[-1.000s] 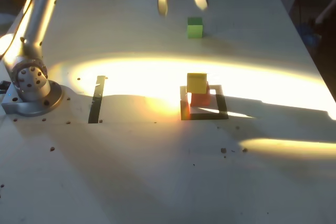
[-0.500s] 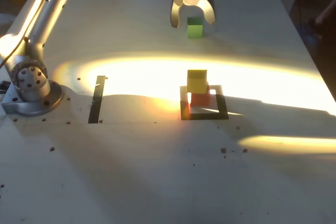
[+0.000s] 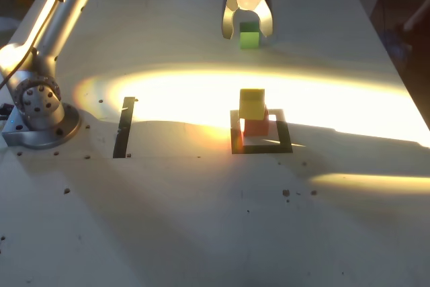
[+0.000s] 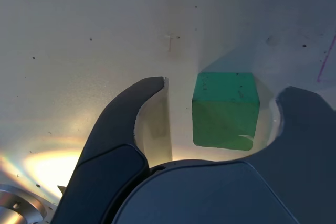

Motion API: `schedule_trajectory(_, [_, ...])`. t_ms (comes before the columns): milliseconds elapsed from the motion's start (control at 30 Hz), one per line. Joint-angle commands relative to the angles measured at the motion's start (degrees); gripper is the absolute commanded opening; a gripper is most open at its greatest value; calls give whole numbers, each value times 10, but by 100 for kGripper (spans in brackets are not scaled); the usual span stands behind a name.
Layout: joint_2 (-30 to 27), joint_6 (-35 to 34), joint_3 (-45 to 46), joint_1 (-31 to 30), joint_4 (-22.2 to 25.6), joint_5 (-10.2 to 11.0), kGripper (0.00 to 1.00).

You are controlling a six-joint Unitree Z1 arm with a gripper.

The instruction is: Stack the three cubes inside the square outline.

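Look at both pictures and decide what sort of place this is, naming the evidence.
Probably a robotics lab bench: a robot arm's base is bolted to a pale tabletop, black tape marks a square outline, and small coloured cubes, such as the green cube, serve as practice objects.

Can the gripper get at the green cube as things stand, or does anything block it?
Probably yes. The gripper already straddles the green cube, a finger on each side with a gap showing in the wrist view. The table around it is bare; the yellow cube stands well away.
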Motion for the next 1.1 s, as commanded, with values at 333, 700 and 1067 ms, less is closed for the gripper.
schedule_trajectory(333, [9,1,3,-1,-17,-6,35])
schedule_trajectory(700, [-26,4,-10,-19,17,-17,26])
schedule_trajectory(1067, [-187,-64,-4,-138,109,-17,24])
